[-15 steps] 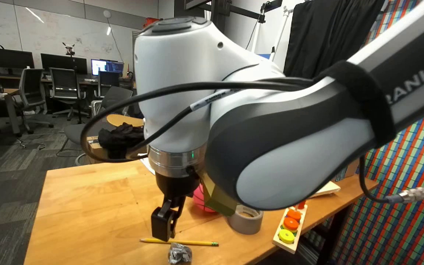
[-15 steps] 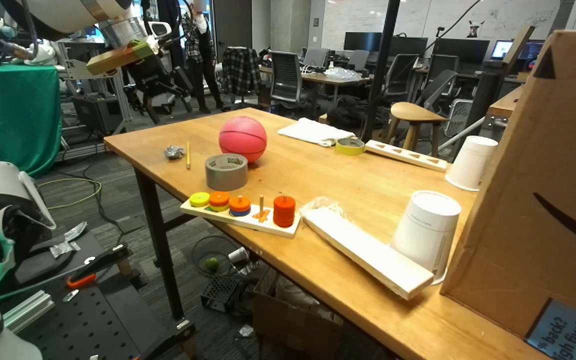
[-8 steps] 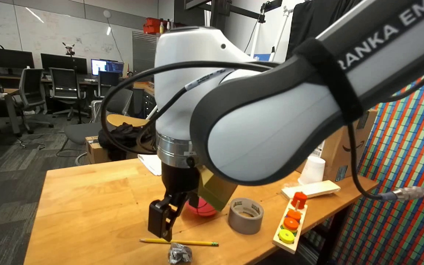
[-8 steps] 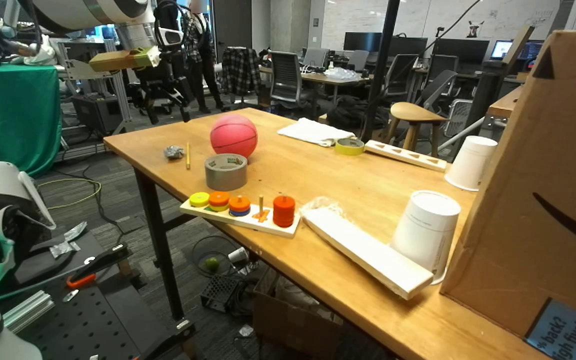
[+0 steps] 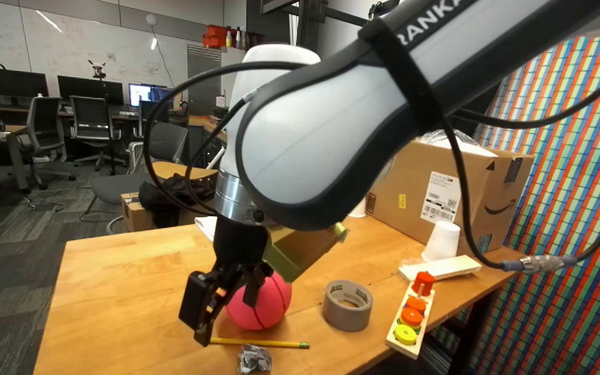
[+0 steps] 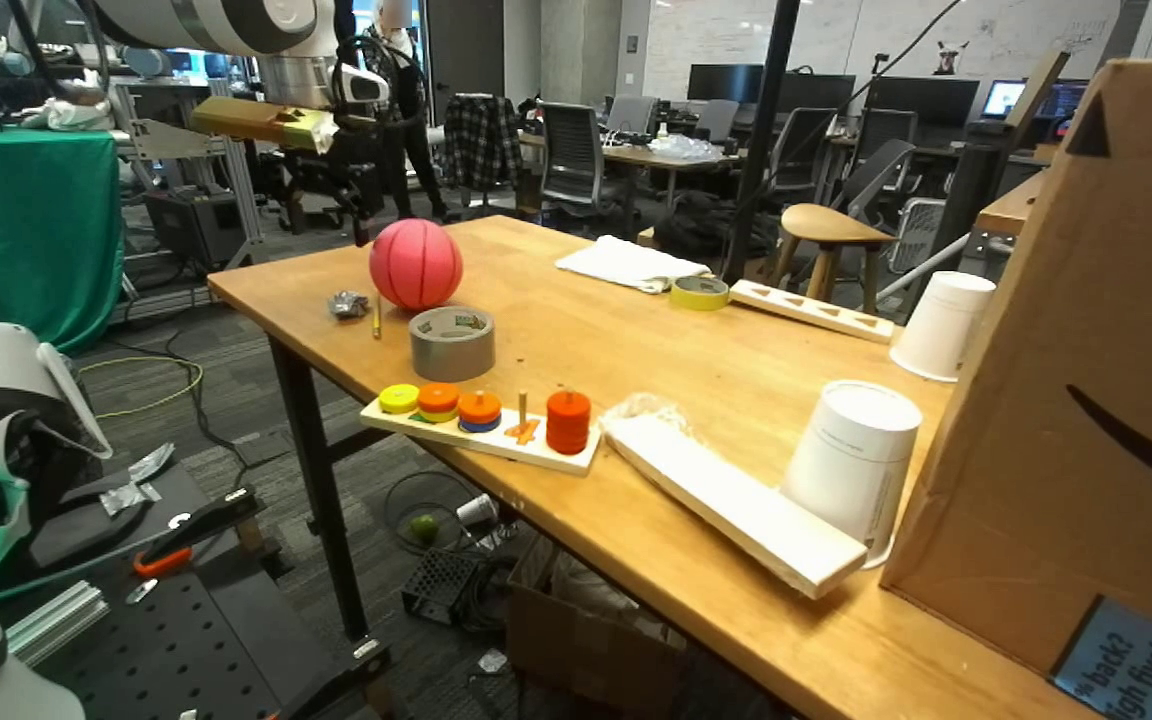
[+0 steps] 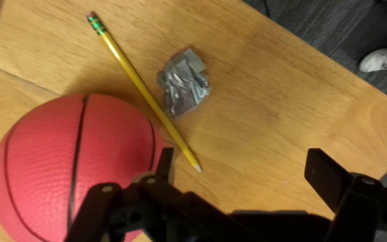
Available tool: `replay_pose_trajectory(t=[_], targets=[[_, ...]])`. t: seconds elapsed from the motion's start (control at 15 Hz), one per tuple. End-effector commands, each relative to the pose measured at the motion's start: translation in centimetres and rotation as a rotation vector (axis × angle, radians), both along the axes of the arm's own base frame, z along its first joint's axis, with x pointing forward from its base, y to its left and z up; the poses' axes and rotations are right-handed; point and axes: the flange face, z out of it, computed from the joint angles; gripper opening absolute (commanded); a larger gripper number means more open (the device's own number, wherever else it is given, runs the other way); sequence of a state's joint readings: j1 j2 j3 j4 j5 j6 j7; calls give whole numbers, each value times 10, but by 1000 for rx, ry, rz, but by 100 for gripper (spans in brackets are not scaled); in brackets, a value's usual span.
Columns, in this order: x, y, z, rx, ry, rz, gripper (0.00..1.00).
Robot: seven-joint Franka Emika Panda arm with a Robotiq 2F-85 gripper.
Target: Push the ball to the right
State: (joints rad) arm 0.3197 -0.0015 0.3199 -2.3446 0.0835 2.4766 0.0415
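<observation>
In the wrist view, the widely spread end effector (image 7: 240, 163) partly hides the pinkish-red basketball (image 7: 45, 161), cropped below, on the desk (image 7: 274, 111) beside the pencil (image 7: 143, 89), while an exterior view shows "RANKA" on the arm (image 5: 321, 140).

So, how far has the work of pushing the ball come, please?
Done: in both exterior views, the ball has moved closer to the pencil than before.
In hand: in the wrist view the open gripper is beside the ball; contact cannot be told.
Remaining: probably backing the gripper away; whether the ball is far enough right is unclear.
</observation>
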Motion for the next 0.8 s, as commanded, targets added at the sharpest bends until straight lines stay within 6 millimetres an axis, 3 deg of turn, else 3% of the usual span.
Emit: replay_pose_trajectory(t=[0.0, 0.2, 0.4, 0.73], targets=[[3, 34, 9, 136, 54, 109, 100], [-1, 59, 19, 173, 76, 180, 100], [1, 67, 23, 150, 57, 209, 100], [21, 41, 5, 83, 68, 159, 100]])
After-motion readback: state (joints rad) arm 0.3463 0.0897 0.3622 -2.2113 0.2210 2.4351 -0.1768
